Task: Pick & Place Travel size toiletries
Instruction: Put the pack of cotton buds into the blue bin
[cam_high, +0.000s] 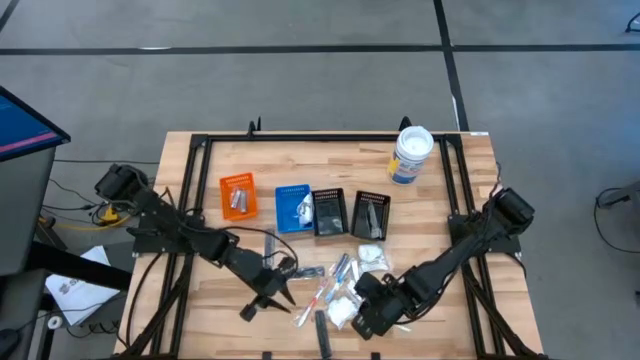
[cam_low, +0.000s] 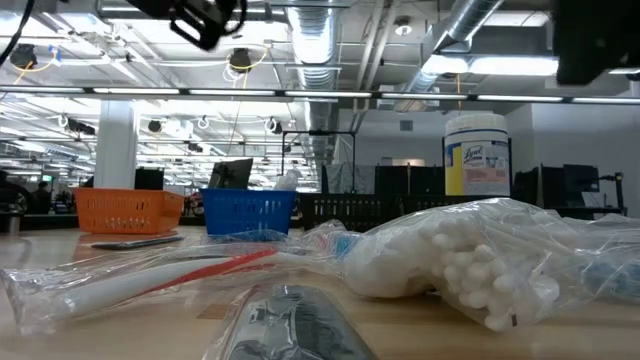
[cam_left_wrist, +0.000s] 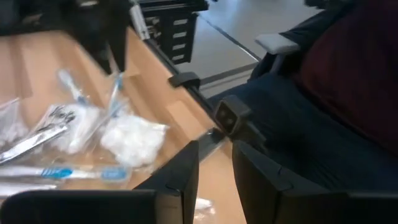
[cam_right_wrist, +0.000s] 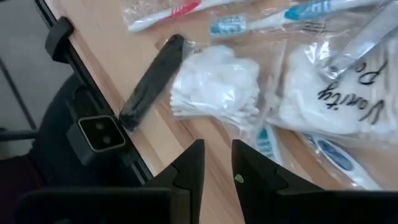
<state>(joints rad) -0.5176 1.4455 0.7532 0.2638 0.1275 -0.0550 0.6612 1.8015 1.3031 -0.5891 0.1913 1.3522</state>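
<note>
High view, left to right: left gripper (cam_high: 262, 300) at 7 o'clock on table (cam_high: 440, 210), fingers narrowly parted, pinching nothing. Toiletries (cam_high: 335, 290) heaped at 6 o'clock, just beside it. Right gripper (cam_high: 368, 318) at 5 o'clock, fingers also nearly together, empty, over cotton swab packet (cam_right_wrist: 214, 84). Probably light, soft, slippery wrap; best pinched across middle, gently.

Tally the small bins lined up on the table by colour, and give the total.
Orange bin: 1
Blue bin: 1
Black bins: 2
Total: 4
</note>
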